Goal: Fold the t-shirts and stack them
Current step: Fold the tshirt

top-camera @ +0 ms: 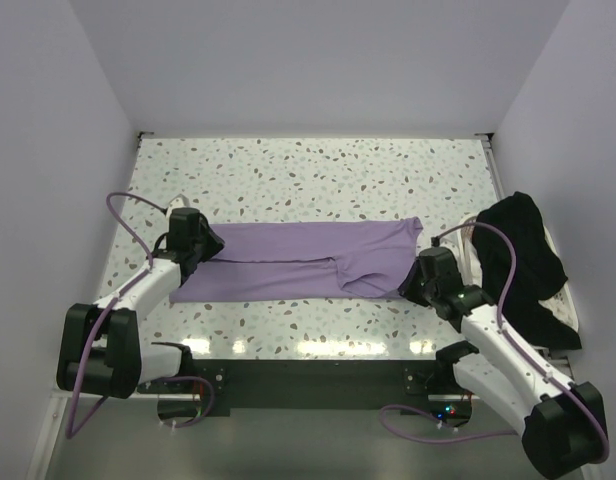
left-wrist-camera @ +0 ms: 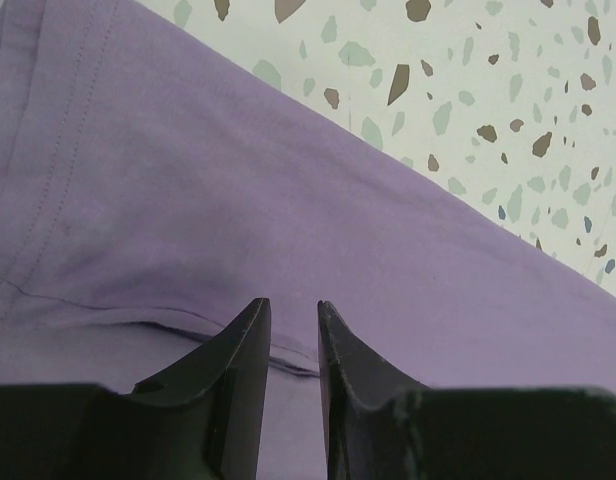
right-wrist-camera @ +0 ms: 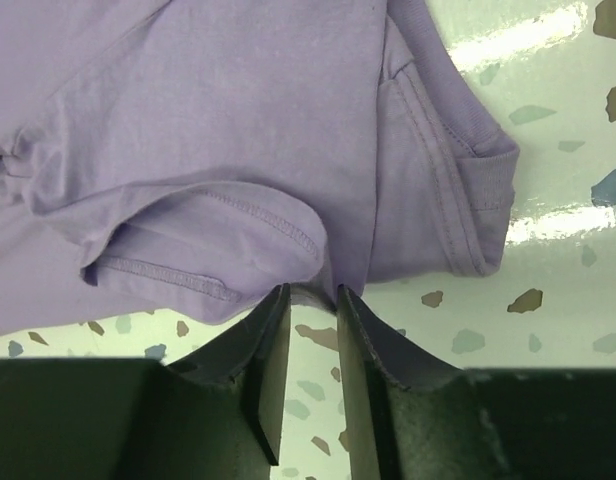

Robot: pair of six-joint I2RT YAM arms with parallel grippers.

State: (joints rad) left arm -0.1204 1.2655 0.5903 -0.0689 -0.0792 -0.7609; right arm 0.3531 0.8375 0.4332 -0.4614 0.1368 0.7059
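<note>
A purple t-shirt lies on the speckled table as a long band folded lengthwise. My left gripper sits on its left end. In the left wrist view the fingers stand close together with purple cloth filling the narrow gap. My right gripper is at the shirt's right end, and its tips are parted at the hem by a folded sleeve. A black t-shirt lies crumpled at the right edge, beside the right arm.
White walls close in the table at the back and on both sides. The dark front rail carries the arm bases. Cables loop over both arms.
</note>
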